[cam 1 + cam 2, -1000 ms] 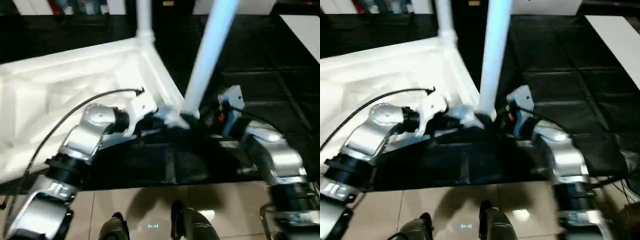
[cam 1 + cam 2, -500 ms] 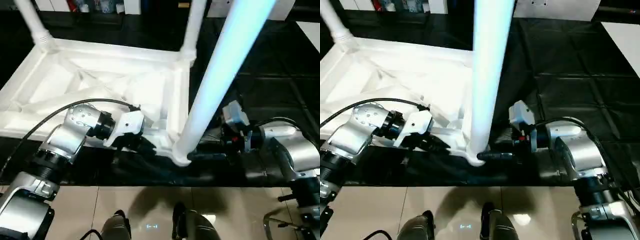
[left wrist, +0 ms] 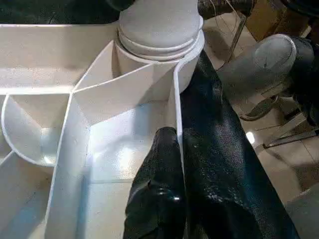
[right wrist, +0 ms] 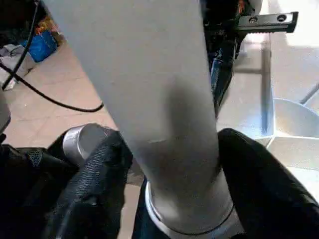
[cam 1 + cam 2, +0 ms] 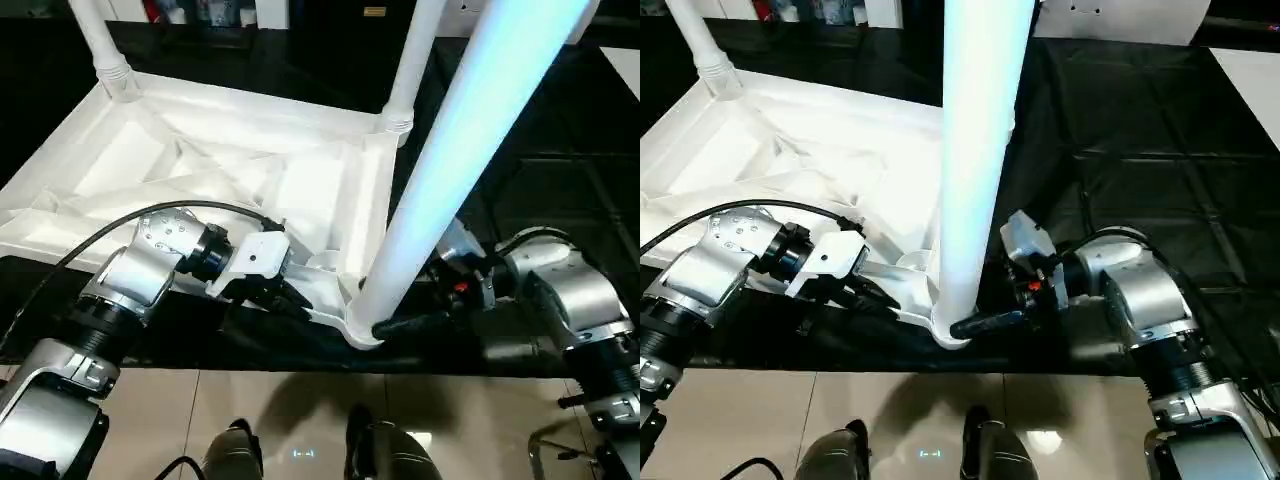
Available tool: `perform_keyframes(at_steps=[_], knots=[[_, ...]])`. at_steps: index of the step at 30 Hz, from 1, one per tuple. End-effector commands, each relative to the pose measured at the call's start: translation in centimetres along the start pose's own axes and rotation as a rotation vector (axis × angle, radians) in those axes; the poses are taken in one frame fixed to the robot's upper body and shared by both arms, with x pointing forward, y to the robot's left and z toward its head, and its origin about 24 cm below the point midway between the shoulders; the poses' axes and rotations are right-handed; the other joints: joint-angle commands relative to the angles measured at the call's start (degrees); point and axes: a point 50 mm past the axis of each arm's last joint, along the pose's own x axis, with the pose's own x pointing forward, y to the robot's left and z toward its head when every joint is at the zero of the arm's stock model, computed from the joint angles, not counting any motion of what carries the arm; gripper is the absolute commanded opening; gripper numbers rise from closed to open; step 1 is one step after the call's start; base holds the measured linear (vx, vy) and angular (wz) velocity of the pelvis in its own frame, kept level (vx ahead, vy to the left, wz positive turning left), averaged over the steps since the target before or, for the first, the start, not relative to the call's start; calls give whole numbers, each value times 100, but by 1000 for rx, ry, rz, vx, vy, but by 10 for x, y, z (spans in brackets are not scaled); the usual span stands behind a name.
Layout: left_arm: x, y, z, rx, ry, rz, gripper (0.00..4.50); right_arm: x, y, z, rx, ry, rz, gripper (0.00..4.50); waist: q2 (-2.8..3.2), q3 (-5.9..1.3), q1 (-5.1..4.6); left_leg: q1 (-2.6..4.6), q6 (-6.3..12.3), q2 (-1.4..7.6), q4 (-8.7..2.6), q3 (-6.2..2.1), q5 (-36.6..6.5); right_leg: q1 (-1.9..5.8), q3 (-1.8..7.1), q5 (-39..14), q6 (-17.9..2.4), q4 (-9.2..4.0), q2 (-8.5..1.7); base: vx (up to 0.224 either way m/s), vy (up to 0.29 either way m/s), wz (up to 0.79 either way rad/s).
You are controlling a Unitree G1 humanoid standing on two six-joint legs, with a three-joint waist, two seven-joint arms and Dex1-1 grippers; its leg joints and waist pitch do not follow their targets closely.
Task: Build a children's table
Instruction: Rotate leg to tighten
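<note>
— Where's your table, and which step are you on?

— The top (image 5: 230, 170) lies upside down on black sheeting (image 5: 1140, 130), ribs up. Two far legs (image 5: 410, 60) already stand in their sockets. You're seating the near leg (image 5: 975, 150) into the near corner socket (image 5: 948, 330), so I'd call this the late middle of the build.

— What are your end effectors doing?

— Your right end effector (image 4: 169, 184) is clamped on the leg just above the socket, one black finger on each side of it. Your left end effector (image 3: 177, 169) pinches the top's side wall (image 3: 175, 104) beside that corner, one finger inside and one outside, steadying it.

— What does the next move call for?

— The leg stands upright in the head views, so you'd likely need to hold it with the right while the left turns the top around it to screw it in. A skewed turn could jam it — or lift the corner.

— Do the wrist views add anything?

— The left wrist shows the leg's base collar sitting in the socket; the head views show the whole layout instead.
</note>
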Motion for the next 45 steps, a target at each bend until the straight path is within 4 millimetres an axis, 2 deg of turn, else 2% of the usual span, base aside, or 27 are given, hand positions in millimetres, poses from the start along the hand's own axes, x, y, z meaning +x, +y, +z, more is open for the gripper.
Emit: perform_keyframes(at_steps=[1, 11, 15, 17, 18, 20, 23, 25, 26, 27, 28, 29, 30, 31, 32, 33, 34, 35, 36, 37, 38, 39, 40, 42, 43, 44, 45], knots=[[18, -13, -11, -22, 51, -151, 0, 2, 1, 2, -9, -4, 42, 249, -66, -506, -43, -6, 726, 68, -254, 80, -802, 464, 302, -2106, -1110, -235, -311, 0, 0, 0], [17, -11, -11, -47, 27, -130, 0, 6, 5, 2, 58, -44, 50, 211, -64, -494, -25, -8, 678, 63, -262, 80, -854, 465, 302, -2254, -1039, -261, -309, 0, 0, 0], [18, 0, -9, -133, -12, 26, 0, 14, 0, 3, 130, -112, -116, 211, -63, -467, -20, -12, 550, 46, -275, 66, -983, 459, 288, -2651, -888, -314, -311, 0, 0, 0], [20, 11, -5, -224, -60, 169, 0, 22, -10, -1, 139, -118, -327, 211, -85, -428, -49, -24, 394, 12, -280, 60, -1156, 440, 277, -3321, -595, -386, -322, -32, -5, -3], [23, 15, -2, -257, -77, 225, 0, 25, -14, -3, 169, -118, -411, 211, -127, -417, -89, 12, 219, -62, -256, 36, -1227, 432, 217, -4149, -235, -515, -335, -51, -6, -4], [27, 18, 0, -278, -85, 268, 0, 30, -16, -5, 194, -123, -467, 210, -106, -387, -153, -60, 162, -103, -268, -9, -1218, 469, 155, -4500, 86, -575, -330, -30, 3, -5], [32, 25, 3, -314, -93, 343, 0, 39, -17, -6, 218, -135, -533, 209, -102, -425, -254, -48, 258, -69, -288, -30, -1303, 468, 107, -4242, 138, -626, -333, 0, 0, 0], [40, 39, 9, -388, -110, 492, 0, 56, -24, -8, 279, -166, -685, 206, -62, -373, -315, 18, 296, -48, -303, -20, -1488, 405, 85, -4173, 51, -679, -315, 0, 0, 0], [42, 43, 11, -417, -114, 537, 0, 61, -27, -9, 298, -175, -741, 205, -34, -318, -346, 108, 245, -53, -283, -29, -1813, 339, -1, -4466, 48, -776, -315, 0, 0, 0], [42, 43, 11, -417, -114, 537, 0, 61, -27, -9, 298, -175, -741, 205, -16, -323, -368, 164, 205, -54, -268, -45, -1988, 335, -51, -4538, 76, -807, -315, 0, 0, 0], [46, 52, 17, -454, -117, 643, 0, 68, -39, -8, 356, -209, -911, 204, -3, -339, -428, 155, 231, -46, -273, -91, -2269, 408, -168, -4553, 198, -857, -304, 0, 0, 0], [50, 59, 22, -481, -119, 730, 0, 75, -48, -7, 409, -230, -1056, 204, 81, -310, -505, 94, 185, 68, -352, -154, -2546, 469, -258, -4271, 158, -850, -304, 0, 0, 0], [51, 62, 26, -498, -126, 775, 0, 77, -52, -5, 443, -246, -1124, 204, 154, -298, -567, 69, 199, 253, -491, -267, -3327, 601, -405, -3836, 212, -757, -242, 0, 0, 0], [52, 64, 29, -504, -128, 801, 0, 79, -54, -3, 459, -264, -1156, 204, 213, -286, -515, -85, 185, 460, -663, -377, -3818, 786, -264, -3118, 108, -186, -269, -105, 29, -8], [52, 64, 29, -504, -128, 801, 0, 79, -54, -3, 459, -264, -1156, 204, 301, -205, -235, -287, 152, 559, -978, -217, -4753, 745, -41, -1444, -227, 628, -193, -105, 29, -8], [53, 65, 32, -498, -120, 823, 0, 78, -56, 0, 438, -280, -1221, 204, 117, -191, -290, 71, 137, 468, -1008, -87, -4850, 489, 296, -1984, -105, 679, -140, -79, 1, 7], [53, 65, 32, -498, -120, 824, 0, 78, -56, 0, 438, -280, -1222, 204, -115, -240, -280, 340, 39, 149, -523, -34, -4256, 216, 494, -3593, 166, 112, -232, 42, -80, 18], [54, 65, 33, -495, -115, 830, 0, 78, -56, 1, 433, -288, -1238, 257, -240, -253, -275, 593, 124, -431, 315, 87, -2122, -141, 334, -6560, 563, -826, -462, 42, -80, 18], [53, 63, 32, -485, -108, 823, 0, 76, -56, 1, 429, -296, -1262, 257, -291, -344, -220, -73, 310, -383, 92, -65, -872, 526, 513, -6290, 620, -539, -641, 107, -96, -9], [52, 60, 30, -454, -92, 803, 0, 73, -55, 1, 424, -307, -1274, 271, -126, -308, -130, -102, 225, -278, -76, -119, -648, 543, 464, -5950, 505, -519, -658, 86, -39, -23], [52, 59, 30, -442, -87, 794, 0, 72, -55, 1, 423, -311, -1275, 271, -69, -417, -156, -77, 167, -148, -278, -138, -431, 497, 431, -4415, 232, -399, -461, 86, -39, -23], [52, 57, 28, -438, -78, 784, 0, 71, -54, 0, 422, -314, -1283, 289, -11, -445, -162, -54, 155, -93, -324, -161, -223, 521, 379, -2717, -160, -246, -334, 0, 0, 0], [52, 55, 27, -436, -70, 776, 0, 69, -54, -1, 418, -313, -1290, 307, -2, -409, -196, -12, 211, -56, -368, -134, -556, 478, 374, -2090, -500, -236, -283, 0, 0, 0], [50, 51, 23, -432, -56, 755, 0, 63, -52, -3, 405, -320, -1291, 307, -24, -366, -218, 14, 185, -62, -377, -108, -1326, 440, 360, -2788, -572, -305, -263, 0, 0, 0], [47, 46, 18, -416, -41, 720, 0, 53, -49, -5, 365, -327, -1278, 328, -44, -388, -222, -1, 204, -92, -364, -104, -1495, 468, 369, -3152, -537, -331, -300, 0, 0, 0], [47, 46, 18, -416, -41, 720, 0, 53, -49, -5, 365, -327, -1278, 328, -38, -394, -227, -58, 246, -86, -385, -112, -1381, 493, 377, -3171, -465, -342, -312, 0, 0, 0], [45, 42, 14, -406, -29, 698, 0, 45, -47, -6, 334, -333, -1265, 342, -24, -422, -244, -68, 274, -67, -374, -108, -1228, 502, 377, -2918, -472, -327, -307, 0, 0, 0]])
